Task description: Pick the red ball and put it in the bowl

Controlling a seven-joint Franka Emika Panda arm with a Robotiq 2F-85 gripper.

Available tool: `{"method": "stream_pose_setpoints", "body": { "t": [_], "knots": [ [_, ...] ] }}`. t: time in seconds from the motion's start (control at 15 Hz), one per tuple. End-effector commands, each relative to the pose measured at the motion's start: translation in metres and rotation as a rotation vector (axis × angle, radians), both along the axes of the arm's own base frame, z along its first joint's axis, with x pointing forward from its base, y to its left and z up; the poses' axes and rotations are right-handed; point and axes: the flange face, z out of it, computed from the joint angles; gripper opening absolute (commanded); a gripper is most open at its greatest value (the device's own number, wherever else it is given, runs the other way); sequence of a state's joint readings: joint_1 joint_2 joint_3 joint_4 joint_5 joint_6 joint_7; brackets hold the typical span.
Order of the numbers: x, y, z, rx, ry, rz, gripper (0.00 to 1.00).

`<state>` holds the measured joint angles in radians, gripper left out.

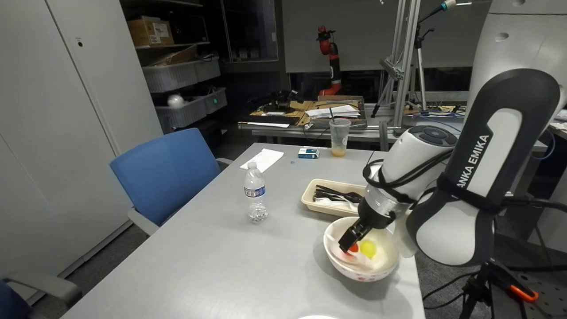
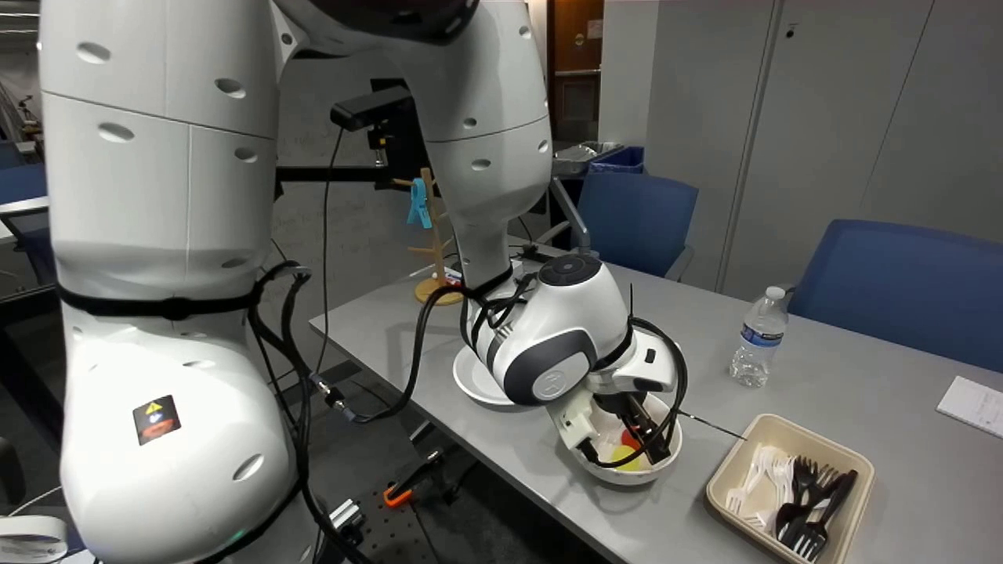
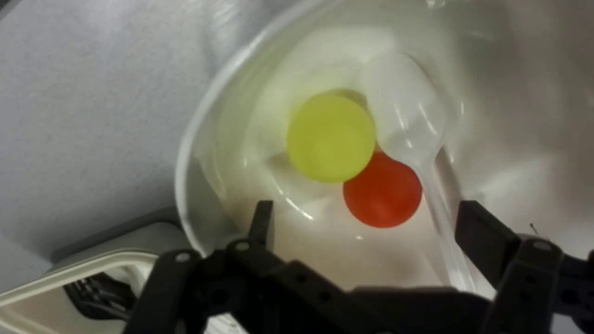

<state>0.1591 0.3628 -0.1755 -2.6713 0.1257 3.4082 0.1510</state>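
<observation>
The red ball lies inside the white bowl, touching or just under the edge of a yellow-green ball, beside a white plastic spoon. Both balls and the bowl show in both exterior views, the red ball partly hidden by the gripper. My gripper is open, its fingers wide apart with nothing held. The fingers point down into the bowl, over the red ball; in an exterior view the gripper overlaps the bowl's inside. The exact height of the fingertips cannot be told.
A beige tray with black and white plastic cutlery stands close beside the bowl. A water bottle, a plastic cup, a small box and paper are farther off. A white plate lies behind the arm.
</observation>
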Motion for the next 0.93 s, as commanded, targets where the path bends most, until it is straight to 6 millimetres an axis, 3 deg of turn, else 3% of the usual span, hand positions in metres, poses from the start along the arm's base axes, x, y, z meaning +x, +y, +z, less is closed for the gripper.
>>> {"method": "stream_pose_setpoints", "body": {
  "t": [0.0, 0.87],
  "knots": [
    [0.001, 0.002, 0.021, -0.006, -0.023, 0.006, 1.00],
    [0.003, 0.008, 0.035, -0.044, -0.038, 0.025, 1.00]
  ]
}}
